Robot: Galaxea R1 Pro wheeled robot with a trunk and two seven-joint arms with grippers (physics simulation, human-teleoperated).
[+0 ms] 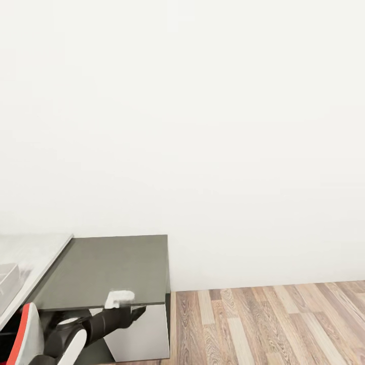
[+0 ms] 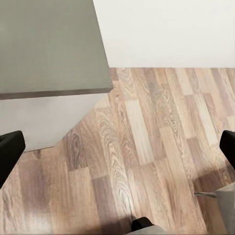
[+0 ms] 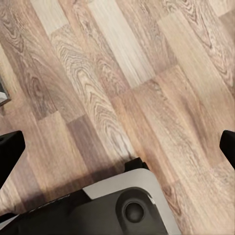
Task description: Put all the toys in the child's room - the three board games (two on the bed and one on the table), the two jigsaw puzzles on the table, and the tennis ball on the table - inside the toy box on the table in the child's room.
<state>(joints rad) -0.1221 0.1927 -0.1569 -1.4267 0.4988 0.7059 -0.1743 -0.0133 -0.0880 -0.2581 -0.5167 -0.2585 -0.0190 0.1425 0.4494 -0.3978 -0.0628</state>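
**Facing a bare wall, arms low over the floor**

A plain white wall (image 1: 203,126) takes up most of the head view, meeting a wood-plank floor (image 1: 263,324) at the lower right. Against that wall stands a low cabinet (image 1: 111,271) with a dark olive-grey top and white sides. Just beside it, at the far left, a strip of the pale grey table (image 1: 30,248) shows, higher than the cabinet top, and at the very edge of the picture a grey shape on it looks like a corner of the toy box (image 1: 7,284) (too little of it is visible to be sure). None of the games, puzzles or the ball can be made out.

The left arm (image 1: 96,327) reaches forward low in front of the cabinet, dark with a white fitting near the wrist. In its wrist view the left gripper (image 2: 117,149) has its two black fingertips (image 2: 10,152) standing far apart at opposite edges, with nothing between them but floor planks and the cabinet's corner beyond.

The right gripper (image 3: 117,147) is likewise spread wide and empty, its fingertips (image 3: 10,152) at opposite edges, over bare planks and part of the robot's dark base (image 3: 127,210).
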